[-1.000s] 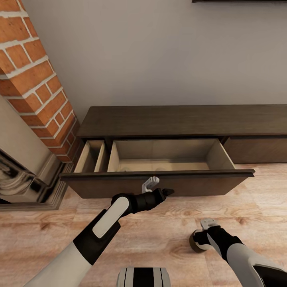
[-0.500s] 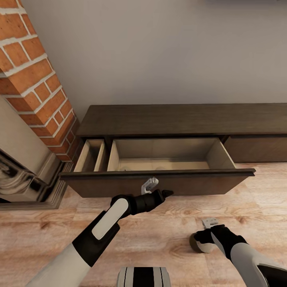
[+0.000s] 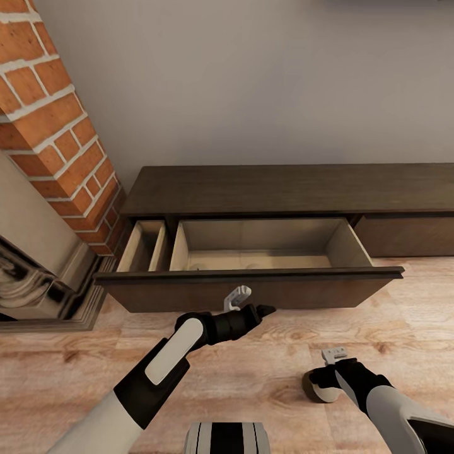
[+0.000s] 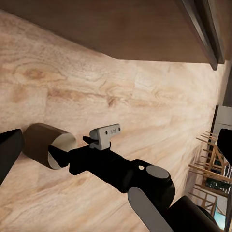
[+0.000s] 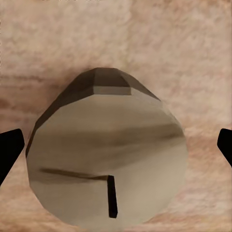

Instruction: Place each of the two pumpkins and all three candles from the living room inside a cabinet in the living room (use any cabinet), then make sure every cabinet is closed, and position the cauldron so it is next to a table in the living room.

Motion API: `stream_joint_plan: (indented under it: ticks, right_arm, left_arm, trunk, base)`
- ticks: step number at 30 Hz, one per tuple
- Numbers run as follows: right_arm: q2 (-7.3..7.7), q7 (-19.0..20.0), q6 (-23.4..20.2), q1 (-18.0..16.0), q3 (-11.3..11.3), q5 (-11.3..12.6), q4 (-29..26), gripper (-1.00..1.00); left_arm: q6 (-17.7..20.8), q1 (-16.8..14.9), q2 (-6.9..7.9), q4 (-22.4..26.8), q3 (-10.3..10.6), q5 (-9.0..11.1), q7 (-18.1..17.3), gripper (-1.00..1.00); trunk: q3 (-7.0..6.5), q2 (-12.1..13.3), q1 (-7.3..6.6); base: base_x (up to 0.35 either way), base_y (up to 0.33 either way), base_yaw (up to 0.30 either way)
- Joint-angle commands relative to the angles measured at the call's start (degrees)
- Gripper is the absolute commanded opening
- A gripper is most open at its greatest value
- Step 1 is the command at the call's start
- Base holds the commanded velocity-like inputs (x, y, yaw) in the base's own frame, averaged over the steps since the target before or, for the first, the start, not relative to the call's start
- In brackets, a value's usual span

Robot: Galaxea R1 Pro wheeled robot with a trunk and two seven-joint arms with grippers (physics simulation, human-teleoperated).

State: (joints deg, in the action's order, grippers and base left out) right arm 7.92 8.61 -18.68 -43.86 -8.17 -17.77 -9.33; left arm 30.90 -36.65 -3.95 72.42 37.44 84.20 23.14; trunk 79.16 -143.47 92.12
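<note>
Stubby greyish candle [image 3: 318,388] with faceted sides and dark wick at lower right on wood-grain floor [image 3: 265,372], right gripper [image 3: 323,383] spread wide around it, dark-brown cabinet [image 3: 277,189] mid-frame with pale-lined drawer [image 3: 252,287] pulled out, left gripper [image 3: 252,304] just before its front, fingers parted, empty

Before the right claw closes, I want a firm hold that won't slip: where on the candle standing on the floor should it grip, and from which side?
Grip the candle across its round side wall, coming straight down from above, as the right claw already hangs. It stands upright on the wood floor, flat wick end facing the wrist camera, so the curved sides sit between the open fingers. Probably grip mid-length.
</note>
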Motion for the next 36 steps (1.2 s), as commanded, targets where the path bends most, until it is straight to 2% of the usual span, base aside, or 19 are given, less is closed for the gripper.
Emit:
stream_joint_plan:
  ticks: [1,3,10,17,20,21,31,36]
  right_arm:
    - [0.0,0.0,0.02,0.0,0.0,-0.06,0.0,1.0]
    - [-0.06,0.05,0.03,0.0,0.0,-0.18,0.01,1.0]
    - [-0.09,1.12,-0.02,0.0,0.0,-0.24,0.06,1.0]
    - [-0.09,2.66,-0.04,0.0,0.0,-0.06,0.1,1.0]
    - [-0.09,2.71,-0.04,0.0,0.0,-0.04,0.1,1.0]
    - [-0.09,2.72,-0.04,0.0,0.0,-0.01,0.1,-1.0]
    - [0.2,2.72,-0.28,0.0,-0.03,0.02,-0.28,-1.0]
    - [0.51,2.74,-4.3,0.0,-0.08,-0.21,-1.28,-1.0]
  left_arm:
    - [0.01,0.0,0.0,0.0,0.0,0.0,-0.01,1.0]
    - [0.03,0.0,0.0,0.0,0.0,0.0,0.01,1.0]
    - [0.04,0.0,0.0,0.0,0.0,0.0,0.01,1.0]
    - [0.04,0.0,0.0,0.0,0.0,0.0,0.0,1.0]
    - [0.04,0.0,0.0,0.0,0.0,0.0,0.01,1.0]
    - [0.04,0.0,0.0,-0.01,-0.04,0.0,-0.01,1.0]
    - [0.04,0.0,0.0,-0.08,-0.09,0.0,0.01,1.0]
    - [0.04,0.0,0.0,-0.02,-0.09,0.0,0.0,1.0]
  trunk:
    - [0.22,-0.01,0.03]
    - [0.66,-0.04,0.08]
    - [0.66,-0.04,0.08]
    - [2.22,-0.13,0.26]
    - [2.22,-0.13,0.26]
    - [2.22,-0.13,0.26]
    - [2.22,-0.13,0.26]
    - [2.22,-0.13,0.26]
  base:
    - [0.0,0.0,0.0]
    - [0.0,0.0,0.0]
    - [0.0,0.0,0.0]
    - [0.0,0.0,0.0]
    - [0.0,0.0,0.0]
    - [0.0,0.0,0.0]
    - [0.0,0.0,0.0]
    - [0.0,0.0,0.0]
